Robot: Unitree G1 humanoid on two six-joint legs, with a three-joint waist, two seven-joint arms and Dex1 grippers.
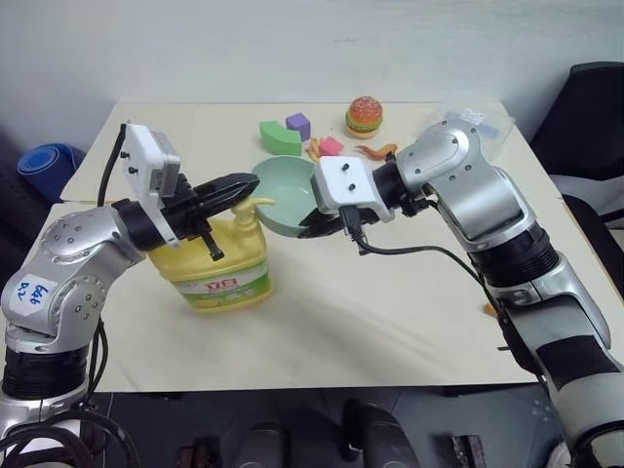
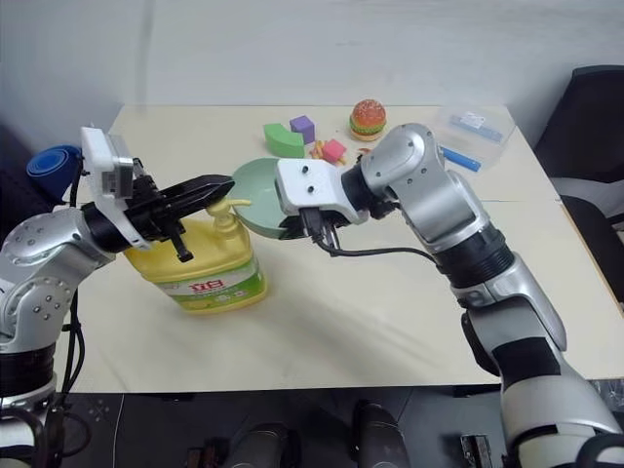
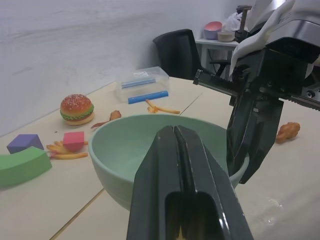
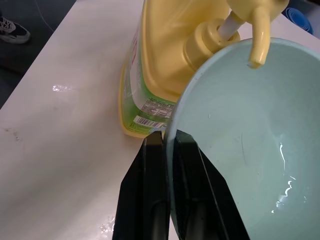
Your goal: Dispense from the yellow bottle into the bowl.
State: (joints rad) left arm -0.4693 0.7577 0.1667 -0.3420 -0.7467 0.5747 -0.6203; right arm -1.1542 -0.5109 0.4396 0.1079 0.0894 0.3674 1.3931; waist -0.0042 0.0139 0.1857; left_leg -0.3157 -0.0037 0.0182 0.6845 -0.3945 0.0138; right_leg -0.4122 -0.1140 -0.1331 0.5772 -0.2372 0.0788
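Yellow bottle (image 1: 219,263) upright on table (image 1: 390,312), pump spout (image 4: 257,35) hanging over rim of bowl (image 4: 250,140). Right gripper (image 4: 167,150) pinching bowl rim, holding it tilted against the pump neck. Left gripper (image 1: 239,187) pressed together, hovering above pump head. Bowl light, smooth, likely slippery — rim pinch fitting. Bottle probably heavy, stable — best pressed straight down on pump top, not gripped.

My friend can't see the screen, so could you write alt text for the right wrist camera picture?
The right gripper, its two black fingers shut on the rim, holds a pale mint-green bowl under the spout of a yellow pump bottle. The bottle stands on a pale table, its green-and-white label facing the camera. A few wet glints show inside the bowl.
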